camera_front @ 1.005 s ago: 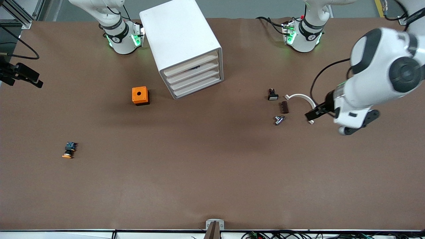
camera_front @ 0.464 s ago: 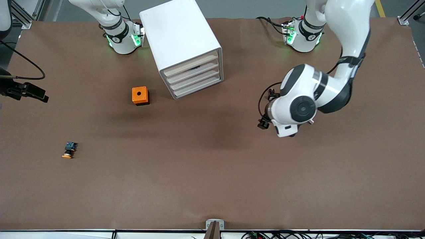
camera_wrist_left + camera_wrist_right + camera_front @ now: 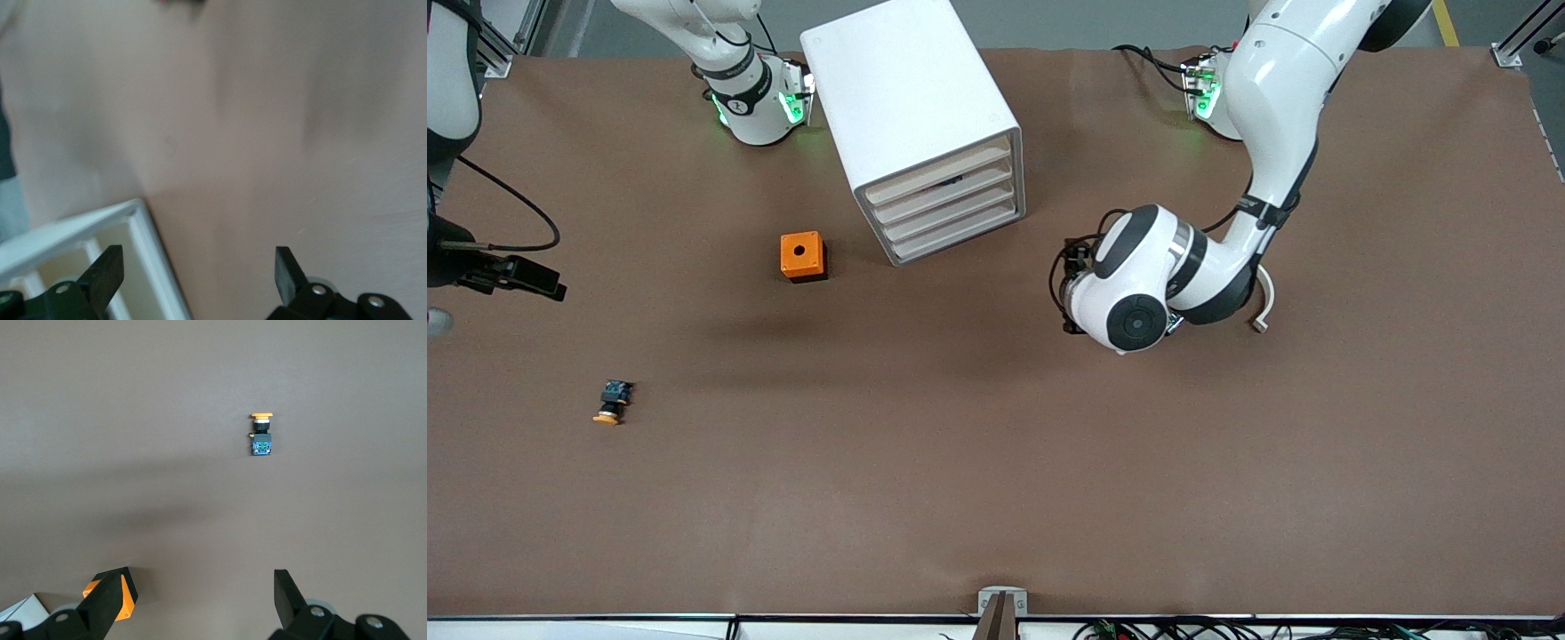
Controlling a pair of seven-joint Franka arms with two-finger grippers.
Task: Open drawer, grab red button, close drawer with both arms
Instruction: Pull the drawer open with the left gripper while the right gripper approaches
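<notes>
**Now: left arm swung in toward the cabinet, drawers not yet opened**

1. Left gripper (image 3: pixel 197 267): the fingers are spread wide and nothing is held. Within the last second it has been carried from the left arm's end of the table to a spot over bare table, just beside the cabinet (image 3: pixel 898 80) front. A cabinet corner is seen in the left wrist view.
2. Right gripper (image 3: pixel 200 587): the fingers are likewise parted and empty. It has been shifted only slightly and hangs over the right arm's end of the table. The orange-capped button (image 3: pixel 261 433) and an edge of the orange cube (image 3: pixel 110 593) are seen below it.
3. Drawers (image 3: pixel 947 209): all four are seen pushed in.
4. Red button: it cannot be made out. A dark item (image 3: pixel 951 180) is glimpsed in a gap between the upper drawers, but it cannot be identified.

Assessment: the approach to a drawer is judged to be under way. Opening, grabbing and closing remain to be done.
</notes>
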